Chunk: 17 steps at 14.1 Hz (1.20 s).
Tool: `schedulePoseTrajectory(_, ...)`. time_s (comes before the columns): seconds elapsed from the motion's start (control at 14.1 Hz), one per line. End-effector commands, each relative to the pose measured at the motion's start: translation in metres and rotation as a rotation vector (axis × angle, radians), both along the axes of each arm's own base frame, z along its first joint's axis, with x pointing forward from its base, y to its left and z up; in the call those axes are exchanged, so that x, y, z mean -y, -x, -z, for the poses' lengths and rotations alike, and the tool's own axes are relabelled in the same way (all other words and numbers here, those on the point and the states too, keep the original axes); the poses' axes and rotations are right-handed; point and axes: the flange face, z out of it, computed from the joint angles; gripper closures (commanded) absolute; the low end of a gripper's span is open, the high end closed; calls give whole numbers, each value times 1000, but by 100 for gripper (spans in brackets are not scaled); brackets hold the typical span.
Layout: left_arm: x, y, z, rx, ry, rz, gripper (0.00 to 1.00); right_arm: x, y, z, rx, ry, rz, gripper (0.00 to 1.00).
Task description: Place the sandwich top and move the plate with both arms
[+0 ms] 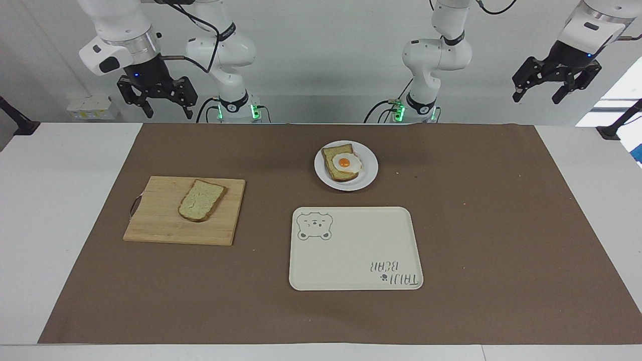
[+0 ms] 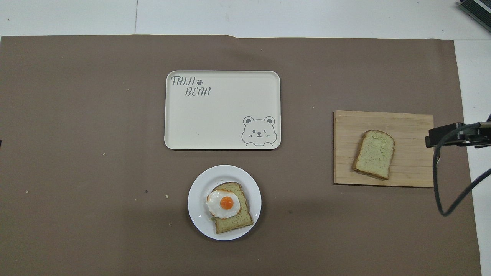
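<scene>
- Right gripper (image 1: 159, 103): upper left of facing frame, raised over the table's edge, fingers apart, empty.
- Board (image 1: 150, 220): left of centre; sandwich top (image 1: 201, 200) lies flat on it.
- Plate (image 1: 368, 168): centre, upper half, carrying egg bread (image 1: 343, 163).
- Tray (image 1: 351, 250): just below the plate, apart from it.
- Left gripper (image 1: 544, 90): upper right, raised, fingers apart, empty.

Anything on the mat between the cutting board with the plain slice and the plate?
Nothing: only bare brown mat lies between the cutting board carrying the sandwich top and the plate. Both views show it, the overhead most plainly.
</scene>
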Motion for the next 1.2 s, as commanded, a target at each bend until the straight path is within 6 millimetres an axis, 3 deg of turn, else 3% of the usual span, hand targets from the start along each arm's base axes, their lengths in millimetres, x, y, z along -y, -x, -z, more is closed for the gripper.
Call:
schedulePoseTrajectory(0.0,4,2,-3,10,-7,5,0,3,-1,1,5,-21,13,0)
schedulePoseTrajectory(0.71,-9,2,-3,5,-23,76,0,11,1,2,0,-18,21,0)
schedulePoseTrajectory(1.13,-22,-12,-3,-29,-16,41,0,8,2,2,-3,-18,14,0)
